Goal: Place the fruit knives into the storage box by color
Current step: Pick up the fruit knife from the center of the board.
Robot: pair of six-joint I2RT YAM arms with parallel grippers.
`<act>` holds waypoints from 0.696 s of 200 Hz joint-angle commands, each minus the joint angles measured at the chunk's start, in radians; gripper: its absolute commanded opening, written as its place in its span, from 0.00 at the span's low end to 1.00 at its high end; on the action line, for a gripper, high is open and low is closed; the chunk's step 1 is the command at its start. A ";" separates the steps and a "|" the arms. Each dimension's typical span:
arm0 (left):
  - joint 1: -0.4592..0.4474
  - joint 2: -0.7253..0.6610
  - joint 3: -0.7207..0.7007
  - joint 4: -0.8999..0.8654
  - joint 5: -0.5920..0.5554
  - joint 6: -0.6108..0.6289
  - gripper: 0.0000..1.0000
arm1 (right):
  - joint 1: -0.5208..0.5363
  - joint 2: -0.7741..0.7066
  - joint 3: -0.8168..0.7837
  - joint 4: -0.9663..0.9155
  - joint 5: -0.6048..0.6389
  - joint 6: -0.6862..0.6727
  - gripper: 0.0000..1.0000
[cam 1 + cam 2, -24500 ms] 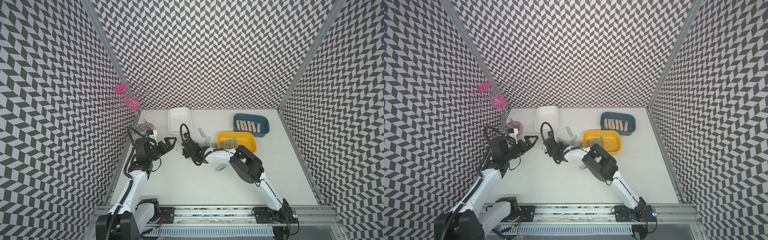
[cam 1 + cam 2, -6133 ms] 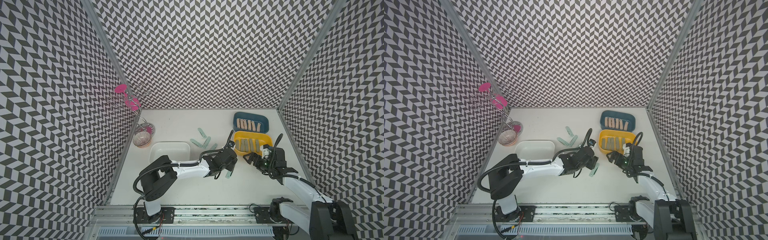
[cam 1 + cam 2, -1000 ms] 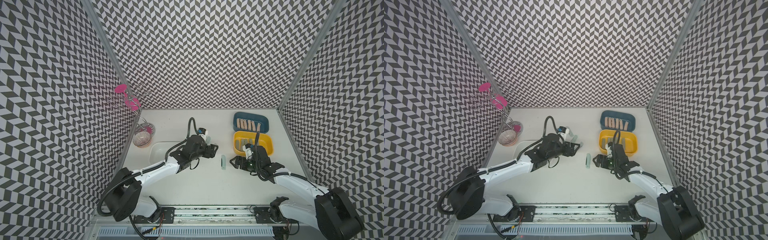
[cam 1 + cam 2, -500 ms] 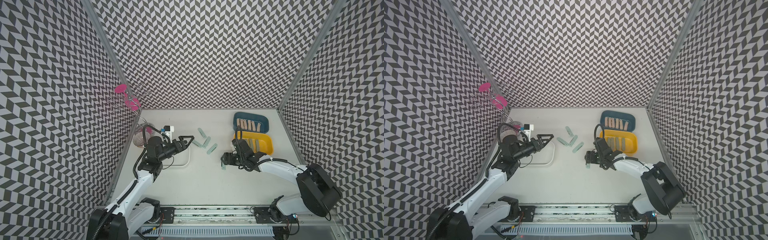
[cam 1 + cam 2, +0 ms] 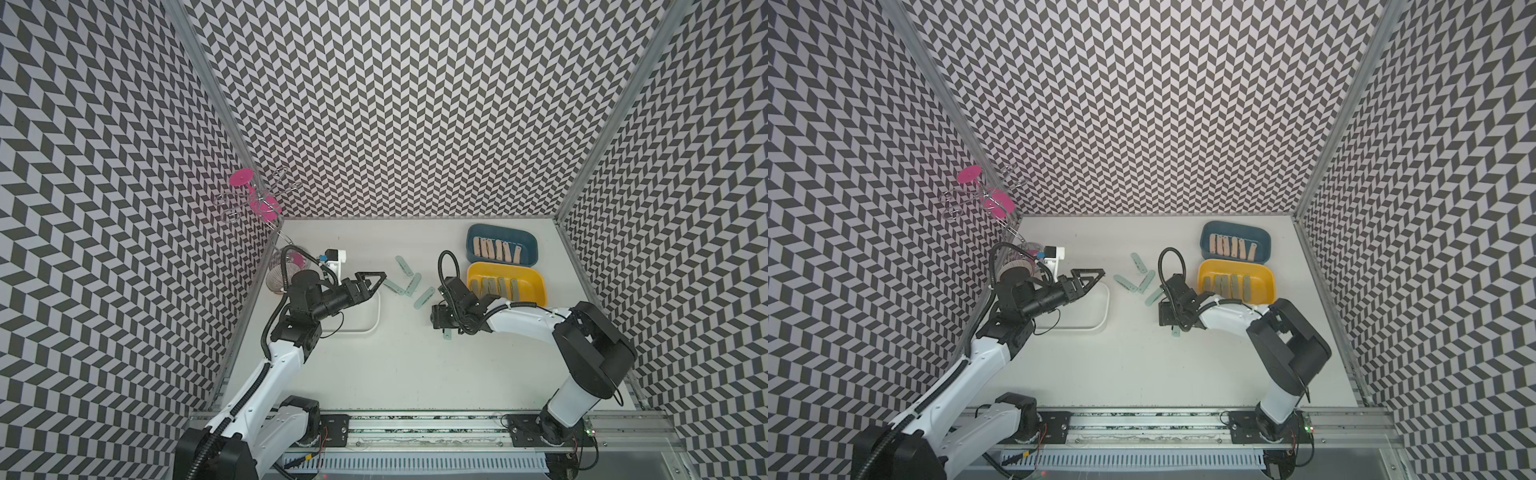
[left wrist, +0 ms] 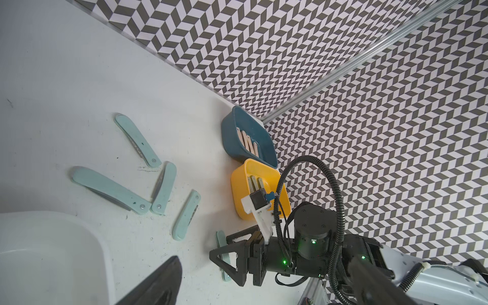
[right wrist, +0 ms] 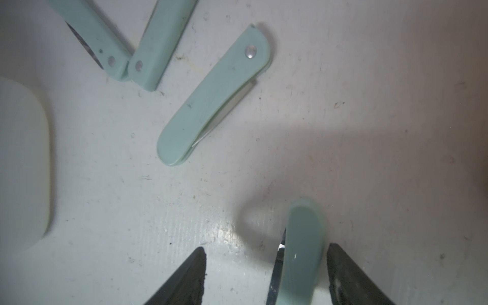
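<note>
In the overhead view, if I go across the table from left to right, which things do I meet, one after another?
white tray → four loose mint knives → right gripper → yellow box

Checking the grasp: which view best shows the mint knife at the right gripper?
Right wrist: the mint knife lies close-up between the right gripper's fingers. Both top views show only its tip; left wrist, a part-hidden glimpse.

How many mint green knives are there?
5. Four mint knives lie clustered: back one, left one, middle one, front one. The fifth is between the jaws of the right gripper. The left arm may hide more.
</note>
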 commanded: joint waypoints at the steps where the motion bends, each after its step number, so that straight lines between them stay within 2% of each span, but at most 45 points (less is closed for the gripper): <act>1: 0.008 -0.017 0.027 -0.030 -0.010 0.042 1.00 | 0.020 0.027 0.016 -0.030 0.086 0.016 0.66; 46: 0.008 -0.018 0.003 -0.021 -0.007 0.040 1.00 | 0.031 0.073 0.007 -0.025 0.131 0.025 0.53; 115: 0.008 -0.011 -0.005 -0.020 -0.017 0.044 1.00 | 0.068 0.120 0.036 -0.026 0.175 0.009 0.24; 139: 0.008 -0.007 -0.004 -0.020 -0.020 0.046 1.00 | 0.072 0.123 0.042 -0.026 0.175 0.008 0.18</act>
